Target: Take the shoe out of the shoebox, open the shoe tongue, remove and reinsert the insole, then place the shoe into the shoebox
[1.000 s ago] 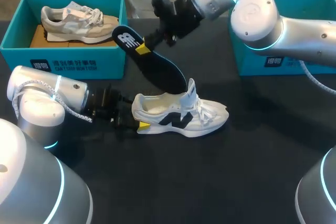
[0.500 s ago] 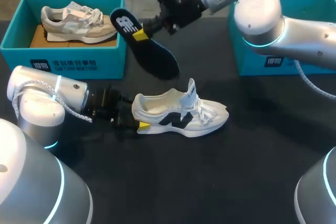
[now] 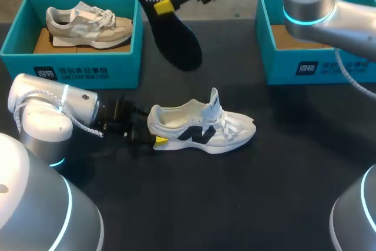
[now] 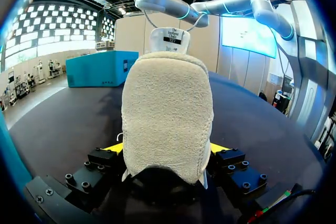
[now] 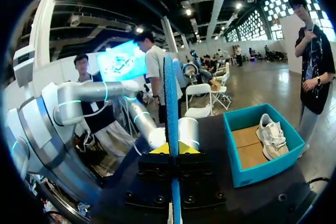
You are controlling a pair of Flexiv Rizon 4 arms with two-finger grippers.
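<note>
The black table (image 3: 235, 198) carries a teal shoebox (image 3: 70, 69) at the far left with a beige shoe (image 3: 88, 24) inside, and a second teal shoebox (image 3: 305, 66) at the far right. The white shoe (image 3: 200, 129) stands on its sole mid-table, its heel pinched by the left gripper (image 4: 167, 153). The right gripper (image 5: 172, 149) clamps the dark insole (image 3: 173, 36) aloft, seemingly touching nothing else.

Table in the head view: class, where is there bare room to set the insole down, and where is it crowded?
Free: the table in front of the white shoe, and between its toe and the right box. Crowded: by the left box, where the left gripper clamps the heel and the insole hangs.
</note>
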